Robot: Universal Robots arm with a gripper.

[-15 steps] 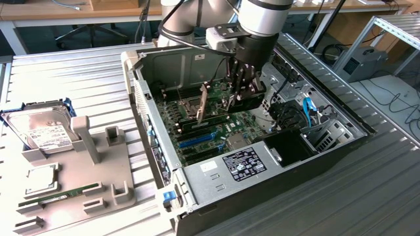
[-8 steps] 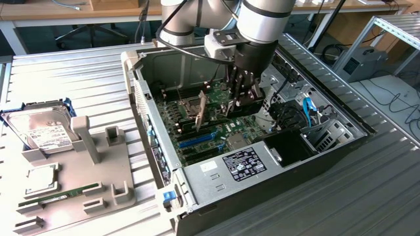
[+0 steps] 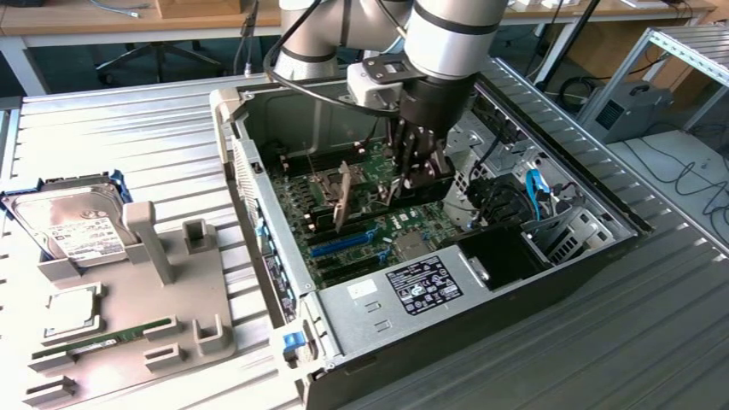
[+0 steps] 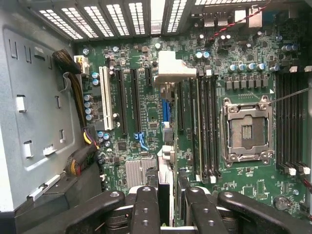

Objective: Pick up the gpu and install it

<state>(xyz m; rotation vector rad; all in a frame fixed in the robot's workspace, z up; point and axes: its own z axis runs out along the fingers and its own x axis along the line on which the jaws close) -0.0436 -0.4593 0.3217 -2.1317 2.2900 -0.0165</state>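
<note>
1 gpu (image 4: pixel 166 165) edge-on between jaws (image 4: pixel 167 207), pinched, upright over motherboard (image 4: pixel 234 195) inside case (image 3: pixel 479 282).

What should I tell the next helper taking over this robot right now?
End effector: inside the open computer case, shut on the gpu.
Gpu: held on edge over the motherboard's expansion slots, with its metal bracket towards the case's vented rear wall.
Done: the gpu has been picked up and brought into the case.
Left: installing it. I cannot tell whether it is touching a slot yet.
</note>
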